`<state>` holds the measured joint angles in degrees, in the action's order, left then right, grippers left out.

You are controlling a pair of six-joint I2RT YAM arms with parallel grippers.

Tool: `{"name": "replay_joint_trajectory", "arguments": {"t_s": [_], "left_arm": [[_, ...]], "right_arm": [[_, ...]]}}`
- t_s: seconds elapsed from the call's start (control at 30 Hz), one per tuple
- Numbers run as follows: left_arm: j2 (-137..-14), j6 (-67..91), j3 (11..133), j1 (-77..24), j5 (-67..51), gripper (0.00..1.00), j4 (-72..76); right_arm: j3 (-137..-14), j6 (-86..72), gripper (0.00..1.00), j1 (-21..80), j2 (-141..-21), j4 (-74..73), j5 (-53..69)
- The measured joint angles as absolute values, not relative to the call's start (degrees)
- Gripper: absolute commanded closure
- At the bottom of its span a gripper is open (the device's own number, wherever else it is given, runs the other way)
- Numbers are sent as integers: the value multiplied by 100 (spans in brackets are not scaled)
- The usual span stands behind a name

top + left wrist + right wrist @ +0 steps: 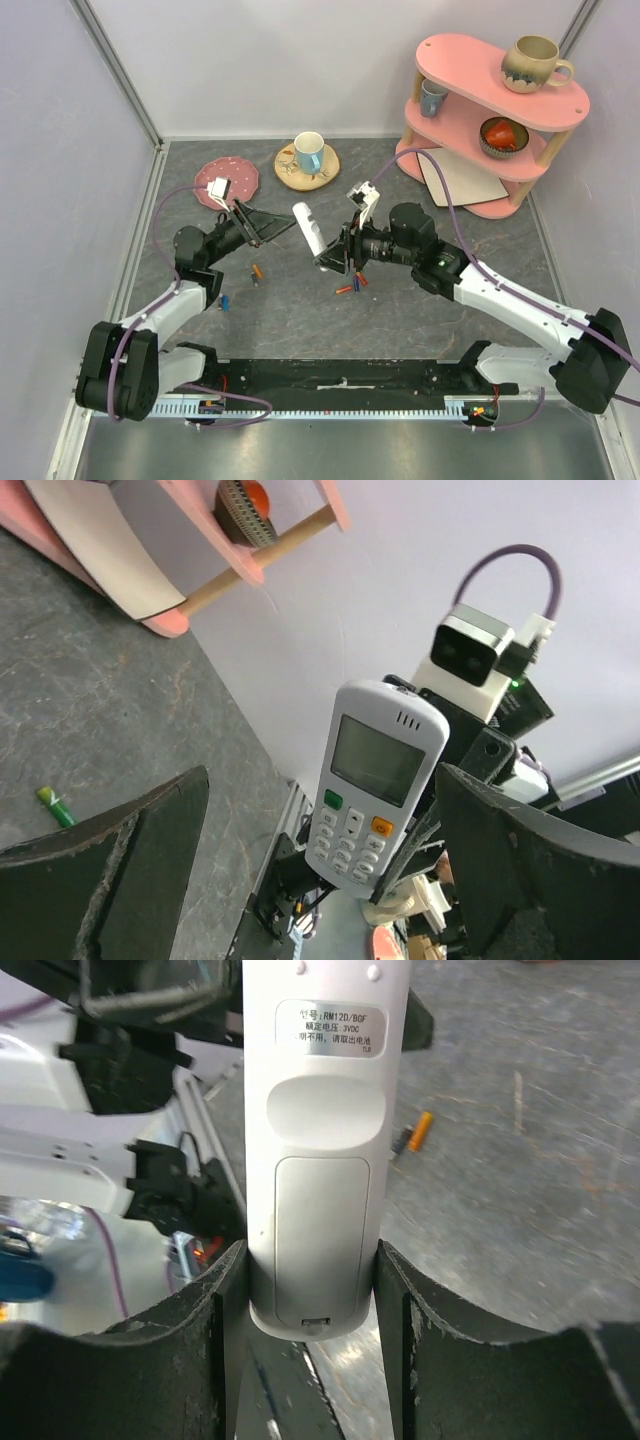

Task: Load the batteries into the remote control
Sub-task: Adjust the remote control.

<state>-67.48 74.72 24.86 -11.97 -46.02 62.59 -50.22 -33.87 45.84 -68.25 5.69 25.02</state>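
Note:
My right gripper (333, 255) is shut on the lower end of the white remote control (308, 230) and holds it tilted up above the table's middle. In the right wrist view the remote's back (320, 1140) faces the camera, its battery cover closed, with my gripper (310, 1260) clamped on both sides. My left gripper (268, 225) is open and empty just left of the remote. In the left wrist view (322, 775) the remote's button face (375, 780) shows beyond the spread fingers. Batteries lie on the table: an orange one (258, 272), a blue one (224, 301), a red and blue cluster (351, 284) and a green one (55, 806).
A pink three-tier shelf (500, 110) with mugs and a bowl stands at the back right. A pink plate (228, 180) and a wooden coaster with a mug (308, 160) sit at the back. Walls close in the left, back and right sides.

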Motion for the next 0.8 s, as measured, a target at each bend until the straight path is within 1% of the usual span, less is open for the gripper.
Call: {"name": "replay_joint_trajectory", "arguments": {"t_s": [0.13, 0.2, 0.27, 0.3, 0.33, 0.4, 0.47, 0.63, 0.8], "left_arm": [[-6346, 7122, 2530, -1208, -4355, 1, 5382], [-5981, 6676, 2670, -1339, -4066, 1, 4547], [-5640, 6128, 3039, -1697, -3590, 1, 3514], [-5481, 5769, 3323, -2051, -3166, 1, 2891], [-5378, 5485, 3577, -2359, -2864, 3, 2467], [-5275, 5063, 3994, -2928, -2329, 6, 1848], [-5282, 4842, 4202, -3201, -1977, 10, 1472], [-5631, 4678, 4237, -3468, -1225, 18, 692], [-5887, 4654, 4237, -3660, -847, 22, 165]], "right_arm": [[-5352, -2703, 65, 4703, -6772, -508, 1848], [-5485, -2445, 65, 4823, -6772, -985, 1284], [-5612, -2237, 65, 4976, -6781, -1387, 659], [-5671, -2161, 66, 5057, -6792, -1551, 349], [-5743, -2082, 66, 5148, -6820, -1710, -16], [-5839, -1988, 65, 5271, -6879, -1885, -449], [-5937, -1938, 66, 5367, -6949, -2025, -786], [-6123, -1859, 65, 5581, -7105, -2226, -1313], [-6145, -1841, 64, 5699, -7118, -2366, -1549]]}}
